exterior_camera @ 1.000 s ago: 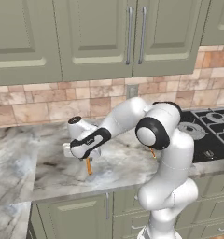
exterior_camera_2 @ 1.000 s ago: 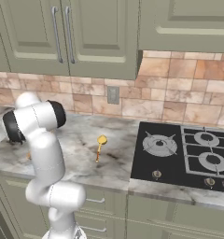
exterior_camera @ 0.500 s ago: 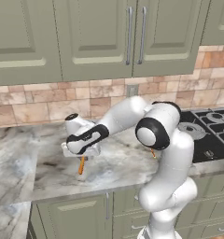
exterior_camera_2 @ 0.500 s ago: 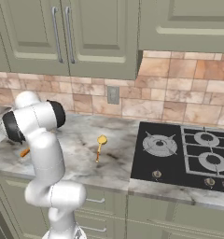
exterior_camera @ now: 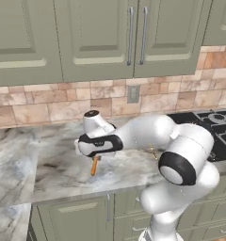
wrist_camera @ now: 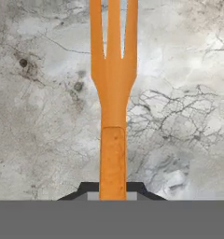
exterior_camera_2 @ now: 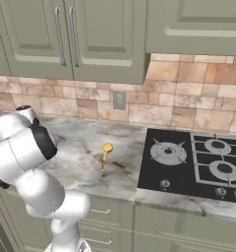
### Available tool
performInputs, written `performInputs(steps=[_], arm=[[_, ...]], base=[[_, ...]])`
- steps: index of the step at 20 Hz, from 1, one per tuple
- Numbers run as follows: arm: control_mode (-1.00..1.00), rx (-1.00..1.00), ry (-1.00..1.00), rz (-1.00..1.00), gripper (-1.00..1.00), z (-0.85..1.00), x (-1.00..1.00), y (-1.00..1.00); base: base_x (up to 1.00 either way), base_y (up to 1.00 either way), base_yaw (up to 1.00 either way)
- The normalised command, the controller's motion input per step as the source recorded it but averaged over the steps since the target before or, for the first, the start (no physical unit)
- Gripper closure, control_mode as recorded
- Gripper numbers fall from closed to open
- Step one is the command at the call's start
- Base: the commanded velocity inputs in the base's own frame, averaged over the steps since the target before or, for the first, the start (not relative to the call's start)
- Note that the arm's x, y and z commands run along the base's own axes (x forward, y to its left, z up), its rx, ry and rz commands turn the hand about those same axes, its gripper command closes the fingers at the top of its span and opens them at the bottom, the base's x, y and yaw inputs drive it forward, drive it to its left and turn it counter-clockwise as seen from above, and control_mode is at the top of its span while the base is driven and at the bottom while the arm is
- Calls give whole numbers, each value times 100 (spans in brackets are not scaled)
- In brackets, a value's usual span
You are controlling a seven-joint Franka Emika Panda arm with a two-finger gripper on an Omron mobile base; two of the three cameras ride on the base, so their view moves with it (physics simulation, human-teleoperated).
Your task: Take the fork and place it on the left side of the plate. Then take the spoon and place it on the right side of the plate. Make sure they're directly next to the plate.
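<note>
Gripper (wrist_camera: 113, 193) clamped around fork (wrist_camera: 113, 107) handle

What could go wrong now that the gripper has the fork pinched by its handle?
The gripper holds the fork only by the middle of its handle, with the tines pointing out over the marble counter, so it may swing or slip as the arm moves. The tines might also catch the counter if it is carried low.
</note>
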Motion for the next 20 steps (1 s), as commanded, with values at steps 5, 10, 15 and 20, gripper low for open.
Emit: performInputs(steps=[5, 10, 15, 20], arm=[[-100, 9, -16, 9, 100, 54, -54, -54], [-100, 3, -7, 15, 100, 68, -60, -39], [-100, 0, -1, 19, 100, 72, -57, -32], [-100, 0, -1, 20, 100, 71, -56, -29]], base=[[0, 0, 0], [0, 0, 0], [0, 0, 0], [0, 0, 0]])
